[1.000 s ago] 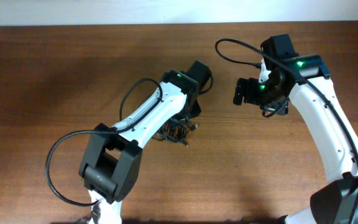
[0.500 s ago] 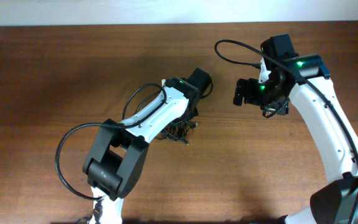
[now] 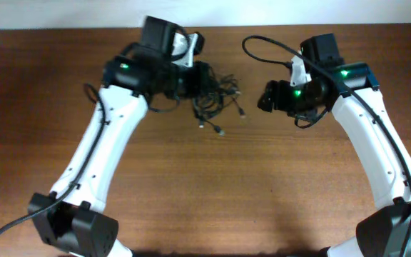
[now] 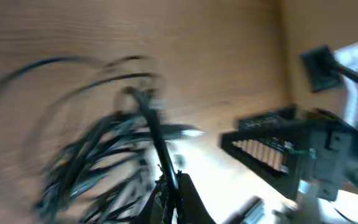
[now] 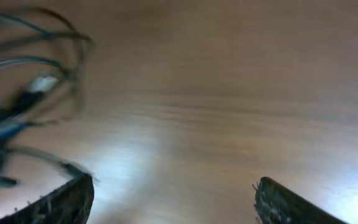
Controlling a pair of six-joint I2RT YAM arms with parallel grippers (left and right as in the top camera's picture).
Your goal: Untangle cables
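The cables (image 3: 216, 96) are a tangled bundle of thin black cords with small plugs trailing toward the table's middle. My left gripper (image 3: 198, 77) is shut on one cord of the bundle near the far edge. In the blurred left wrist view the jaws (image 4: 171, 198) pinch a cord, and the rest of the cables (image 4: 98, 162) spread to the left. My right gripper (image 3: 266, 96) is open and empty just right of the bundle, not touching it. In the right wrist view its fingers (image 5: 174, 199) stand wide apart, with the cables (image 5: 17, 93) at the left edge.
The brown wooden table (image 3: 277, 185) fills the view, its far edge against a white wall (image 3: 63, 13). A thicker black arm wire (image 3: 262, 46) loops above my right wrist. My right arm also shows in the left wrist view (image 4: 291, 149).
My left arm has swung from the table's middle up to the far side, carrying the cable bundle with it. My right gripper has shifted slightly left toward the bundle.
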